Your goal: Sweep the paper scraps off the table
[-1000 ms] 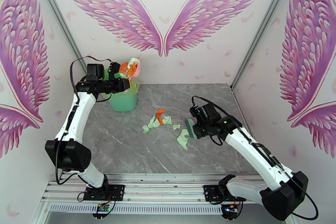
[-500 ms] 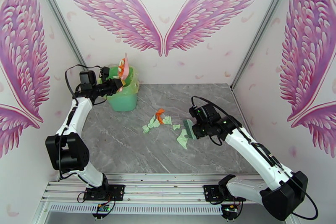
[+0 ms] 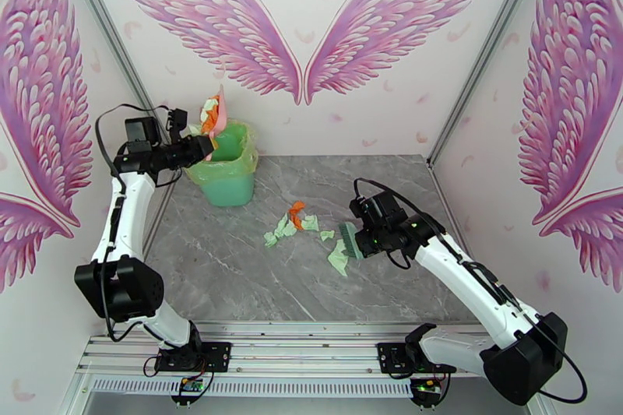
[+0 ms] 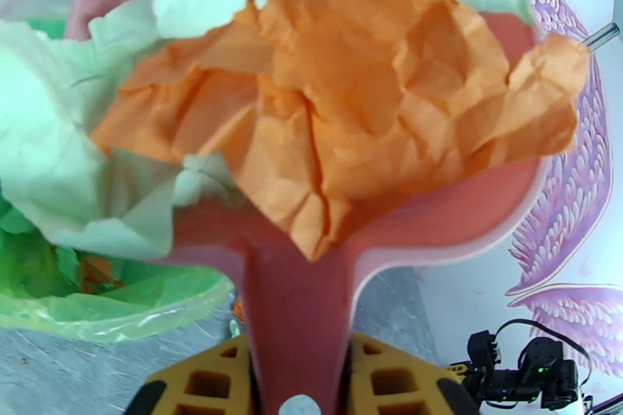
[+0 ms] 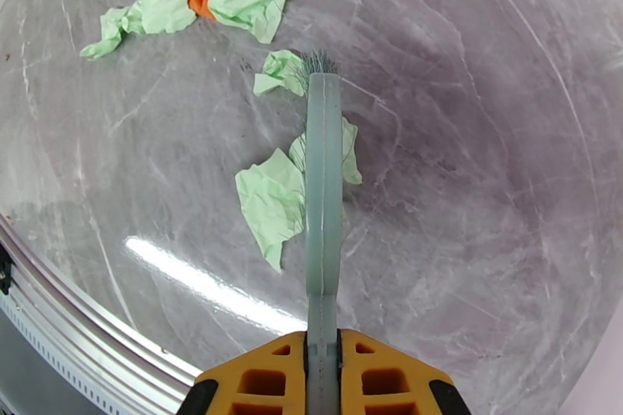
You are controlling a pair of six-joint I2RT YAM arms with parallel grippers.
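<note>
While the grey marble-patterned worktop (image 3: 234,284) with silver rail edges is lying mostly bare, its near half and right side are offering open room. The round mint-green plastic bin (image 3: 227,179), lined with a pale green bag, is standing at the far left corner, close to the wall. Above the bin's rim, the pink plastic dustpan (image 4: 300,292) is tilting steeply. The left pincer (image 4: 300,381) is clamping its flat handle between both yellow fingers, closed down to the handle's width. A load of crumpled orange and mint-green paper scraps (image 4: 343,97) is sitting in the pan. Near the worktop's middle, the right pincer (image 5: 322,366) is gripping the slim teal plastic hand brush (image 5: 323,198), its jaws nearly shut on the narrow handle. More scraps are lying on the worktop: one large green piece touching the brush's side, a small one just beside the bristle tip, and a green and orange cluster farther toward the bin, well apart from every edge.
</note>
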